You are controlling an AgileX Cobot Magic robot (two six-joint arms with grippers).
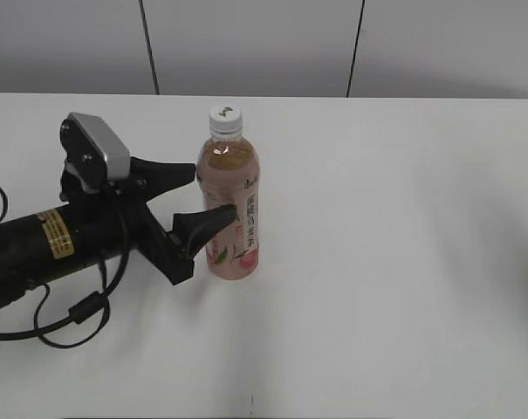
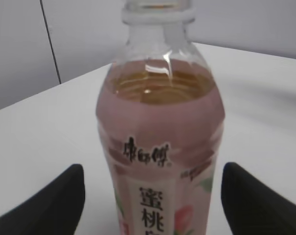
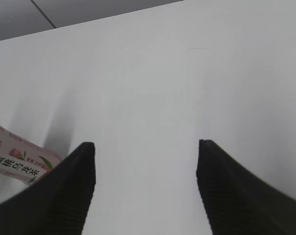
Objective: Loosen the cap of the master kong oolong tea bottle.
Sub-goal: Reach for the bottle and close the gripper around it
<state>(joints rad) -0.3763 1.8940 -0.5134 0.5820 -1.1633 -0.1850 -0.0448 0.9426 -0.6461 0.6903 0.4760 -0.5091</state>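
We see the bottle [image 1: 229,202] standing upright on the white desk [image 1: 403,244], a little left of the middle in the exterior view, with the white cap [image 1: 225,116] screwed on top. Amber tea fills it up to the shoulder, and a pink label with peaches and Chinese characters wraps the body.

Our left gripper [image 1: 209,192] reaches in from the left side of the desk, lying low and nearly level. Its jaws are spread wide, one black finger [image 1: 168,172] pointing at the bottle's upper body on the far side, the other ending at the label on the near side. That near tip looks as if it meets the label in the exterior view, but we cannot tell whether it truly touches. In the left wrist view the bottle [image 2: 160,142] fills the centre, with desk showing between it and the dark fingertips [image 2: 50,205] at each lower corner, so nothing is clamped.

The right gripper [image 3: 145,161] is out of the exterior view. Its own camera shows its jaws released as well, two ribbed black fingers [image 3: 55,191] apart over bare desk [image 3: 152,88], with only the lower end of the bottle [image 3: 20,164] showing at the left edge, well clear of them
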